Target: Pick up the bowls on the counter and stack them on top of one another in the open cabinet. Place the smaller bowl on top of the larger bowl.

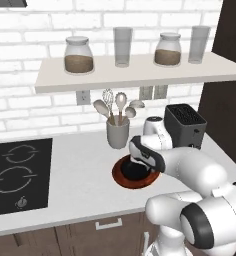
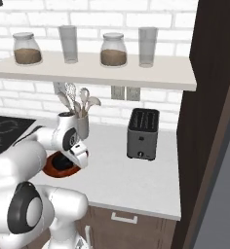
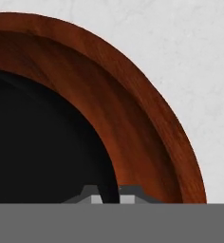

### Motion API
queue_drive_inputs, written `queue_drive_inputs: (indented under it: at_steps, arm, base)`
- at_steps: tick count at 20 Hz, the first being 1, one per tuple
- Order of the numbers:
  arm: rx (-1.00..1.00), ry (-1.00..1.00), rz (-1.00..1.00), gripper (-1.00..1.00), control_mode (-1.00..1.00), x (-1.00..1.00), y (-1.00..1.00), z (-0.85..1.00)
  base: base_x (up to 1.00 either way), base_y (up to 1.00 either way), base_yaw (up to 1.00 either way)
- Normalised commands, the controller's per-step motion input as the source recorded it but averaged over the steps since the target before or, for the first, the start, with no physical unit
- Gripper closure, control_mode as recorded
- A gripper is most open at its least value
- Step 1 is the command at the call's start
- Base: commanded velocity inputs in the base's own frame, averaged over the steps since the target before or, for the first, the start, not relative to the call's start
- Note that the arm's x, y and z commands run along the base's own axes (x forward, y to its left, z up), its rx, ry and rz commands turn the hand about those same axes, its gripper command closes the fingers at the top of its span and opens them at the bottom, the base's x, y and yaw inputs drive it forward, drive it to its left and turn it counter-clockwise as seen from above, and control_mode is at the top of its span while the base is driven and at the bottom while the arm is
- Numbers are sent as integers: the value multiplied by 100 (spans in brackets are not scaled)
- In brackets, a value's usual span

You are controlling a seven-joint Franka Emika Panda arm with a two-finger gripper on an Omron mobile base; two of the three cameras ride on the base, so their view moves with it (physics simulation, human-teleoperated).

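On the far left there's the black cooktop (image 1: 15,172) set into the pale grey counter (image 1: 75,195). Moving right, the grey utensil cup (image 1: 117,133) stands against the brick wall, and just in front of it sits the larger bowl (image 1: 121,179), reddish-brown and shallow, with the smaller bowl (image 1: 135,171) already nested inside it. So the stack is made, but on the counter rather than in the open cabinet (image 2: 209,97), which isn't in view.

The gripper (image 3: 109,193) is down at the black bowl's rim, fingers pinched narrow, one on each side of that thin wall as far as I can tell. It looks like it's clamped on the small bowl's edge, not the wooden one.

If it were me: lift straight up and slow, keep the bowl level, and check the brown one doesn't drag along. Then swing to the cabinet, passing well clear of the toaster (image 2: 143,133).

No brands, labels or readable writing anywhere, jars (image 1: 78,55) included.
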Motion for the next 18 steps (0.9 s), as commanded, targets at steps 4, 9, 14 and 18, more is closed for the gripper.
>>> queue_drive_inputs:
  at_steps: [4,9,14,18]
  arm:
    - [0,0,0,100,-100,7,16,-16]
    - [0,0,0,100,-100,0,0,-9]
    - [0,0,0,-100,-100,0,0,0]
    - [-1,0,0,-100,-100,0,0,0]
  base:
    - [0,0,0]
    - [0,0,0]
    - [0,0,0]
    - [0,0,0]
